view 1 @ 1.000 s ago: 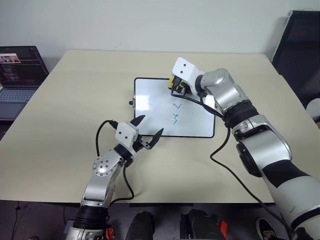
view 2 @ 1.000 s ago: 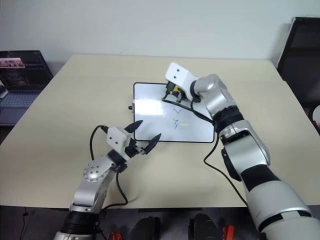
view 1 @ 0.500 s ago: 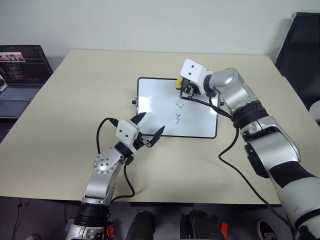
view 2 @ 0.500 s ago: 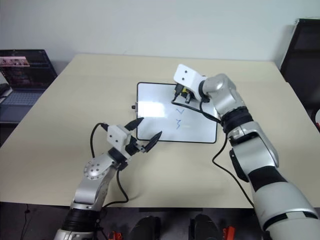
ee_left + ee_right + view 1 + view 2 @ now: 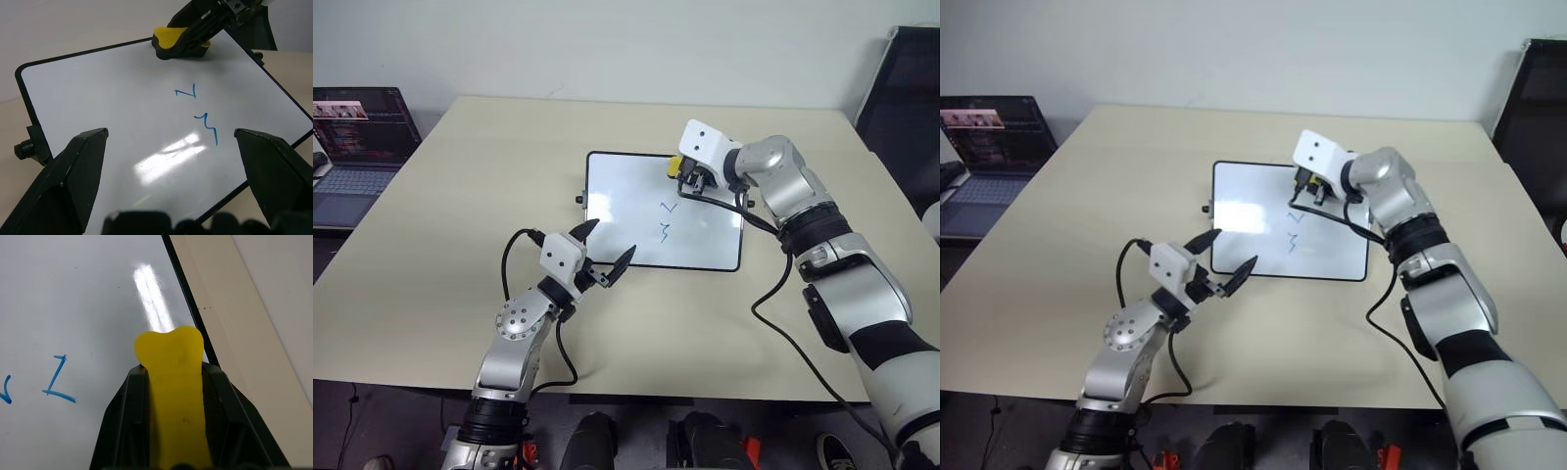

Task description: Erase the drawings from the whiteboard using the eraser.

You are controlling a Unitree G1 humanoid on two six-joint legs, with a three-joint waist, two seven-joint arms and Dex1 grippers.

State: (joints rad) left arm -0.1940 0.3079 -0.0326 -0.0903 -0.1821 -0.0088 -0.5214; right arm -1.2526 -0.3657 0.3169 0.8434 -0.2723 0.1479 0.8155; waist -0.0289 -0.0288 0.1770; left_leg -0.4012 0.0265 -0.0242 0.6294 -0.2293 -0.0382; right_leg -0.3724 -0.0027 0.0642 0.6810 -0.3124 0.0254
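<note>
Right claw clamped around glossy yellow eraser on smooth whiteboard; left claw spread.

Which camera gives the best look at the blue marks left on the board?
The left wrist view: both marks sit large and whole. The right wrist view cuts one off; the head views show them tiny.

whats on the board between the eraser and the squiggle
One small blue z-like mark sits between the eraser and the squiggle; otherwise bare whiteboard, seen in the left wrist view.
</note>
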